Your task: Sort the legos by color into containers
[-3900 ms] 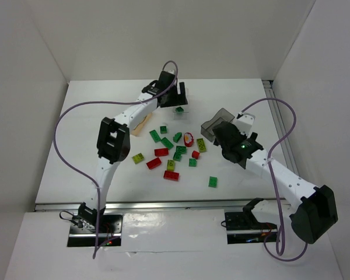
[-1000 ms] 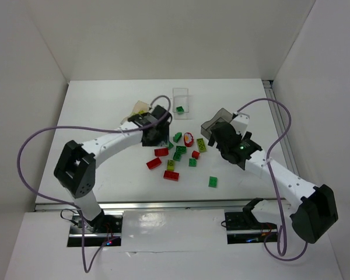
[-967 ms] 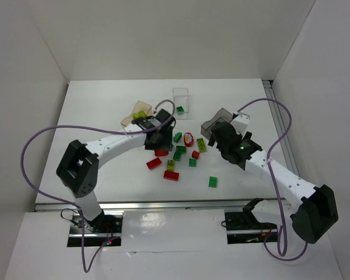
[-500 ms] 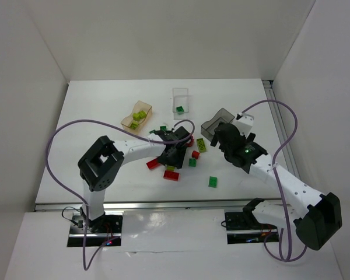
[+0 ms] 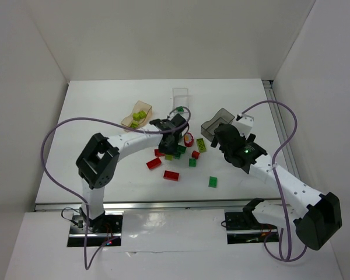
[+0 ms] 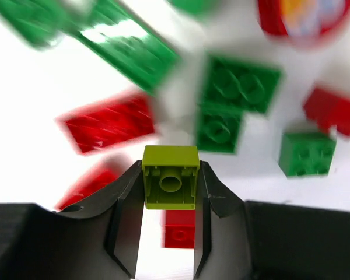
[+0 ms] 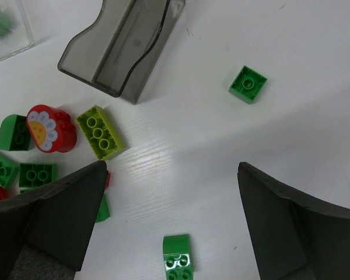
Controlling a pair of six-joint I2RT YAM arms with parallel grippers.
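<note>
White table (image 5: 93,175); left tool (image 6: 170,175) low, tight on yellow-green brick (image 6: 170,186).

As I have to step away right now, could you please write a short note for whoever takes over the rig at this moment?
Left hand: shut on a yellow-green brick, held over the loose pile.
Right hand: open and empty, above the table beside the grey container.
Done: a few yellow-green bricks lie in the orange container; one green brick is in the clear container. The grey container looks empty.
Left: the held brick, plus red, green and yellow-green bricks loose mid-table, such as a red brick.
</note>
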